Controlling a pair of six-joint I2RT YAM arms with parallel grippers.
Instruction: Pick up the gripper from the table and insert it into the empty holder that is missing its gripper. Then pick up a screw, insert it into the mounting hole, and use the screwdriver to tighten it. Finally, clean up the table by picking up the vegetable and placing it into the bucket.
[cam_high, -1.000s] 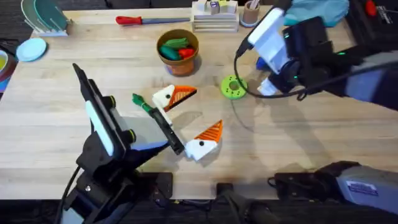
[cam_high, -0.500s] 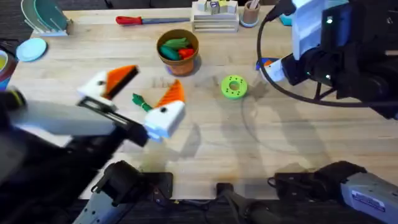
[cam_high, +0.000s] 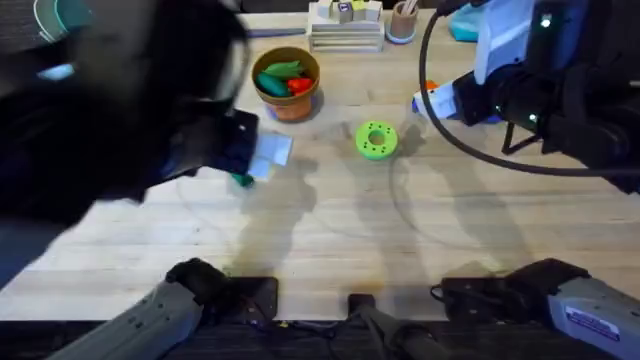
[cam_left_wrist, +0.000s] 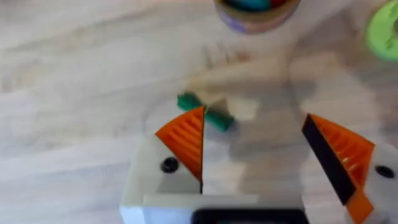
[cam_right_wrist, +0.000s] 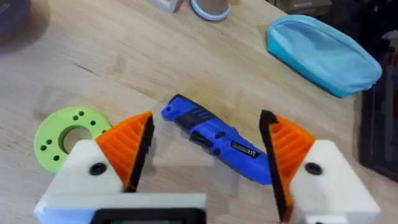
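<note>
while both claws gape empty, the screwdriver (cam_right_wrist: 214, 137) lies between the right claw (cam_right_wrist: 208, 155) fingers.

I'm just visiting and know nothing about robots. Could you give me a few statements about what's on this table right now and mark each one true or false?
1. The right gripper is open above the thick bright-blue power screwdriver. True.
2. The round brown-orange bucket holds nothing. False: green and red toy pieces lie in it.
3. The slim green toy vegetable lies on the wooden table, outside the bucket. True.
4. The left gripper is shut on the vegetable. False: it is open and holds nothing.
5. The flat green disc with a centre hole sits inside the bucket. False: it lies on the table beside it.
</note>
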